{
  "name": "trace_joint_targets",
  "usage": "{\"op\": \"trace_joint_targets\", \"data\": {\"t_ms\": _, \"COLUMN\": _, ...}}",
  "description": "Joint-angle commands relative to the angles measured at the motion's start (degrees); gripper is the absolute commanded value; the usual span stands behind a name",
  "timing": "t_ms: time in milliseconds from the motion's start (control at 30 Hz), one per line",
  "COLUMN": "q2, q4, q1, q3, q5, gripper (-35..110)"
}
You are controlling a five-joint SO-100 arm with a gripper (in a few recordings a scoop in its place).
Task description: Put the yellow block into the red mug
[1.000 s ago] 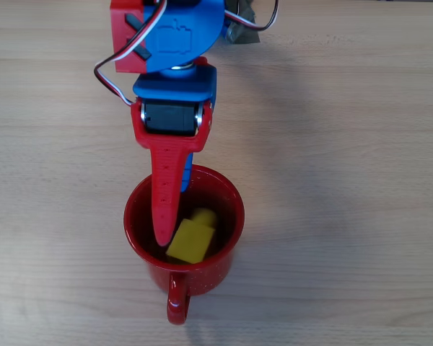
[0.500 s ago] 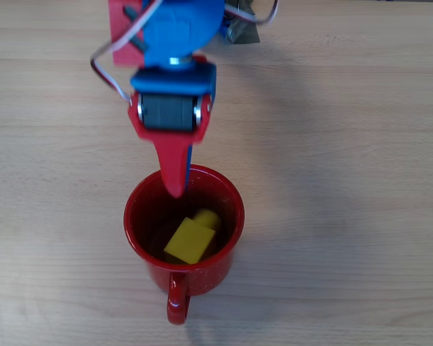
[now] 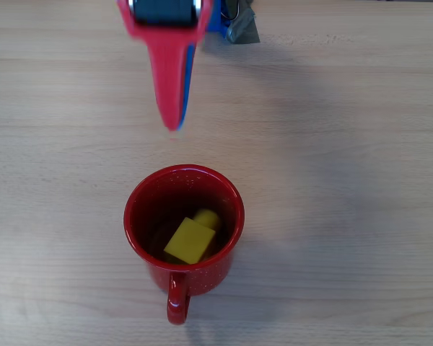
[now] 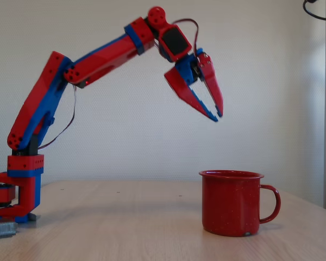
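End effector (image 4: pixel 217 115) tips together, blurred overhead; yellow block (image 3: pixel 190 240) inside red mug (image 3: pixel 138 196).

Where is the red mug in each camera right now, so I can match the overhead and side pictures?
Overhead view: the red mug sits at lower centre, handle toward the bottom edge, with the yellow block lying inside it.
Fixed view: the red mug stands at lower right on the table, handle to the right; its wall hides the inside.
Shared landmark: the gripper, raised clear of the mug's rim.
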State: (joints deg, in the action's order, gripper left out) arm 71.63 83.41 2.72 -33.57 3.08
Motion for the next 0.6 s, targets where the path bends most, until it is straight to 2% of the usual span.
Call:
{"op": "trace_joint_targets", "data": {"t_ms": 0, "q2": 12.48, "q4": -1.23, "q1": -0.88, "q3": -2.81, "q5": 0.26, "gripper": 0}}
{"op": "trace_joint_targets", "data": {"t_ms": 300, "q2": 30.5, "q4": -2.37, "q1": -2.46, "q3": -18.28, "q5": 0.26, "gripper": 0}}
{"op": "trace_joint_targets", "data": {"t_ms": 467, "q2": 37.44, "q4": 2.11, "q1": -3.52, "q3": -22.68, "q5": 1.41, "gripper": 0}}
{"op": "trace_joint_targets", "data": {"t_ms": 567, "q2": 46.93, "q4": -1.32, "q1": -3.96, "q3": -33.4, "q5": 1.58, "gripper": 0}}
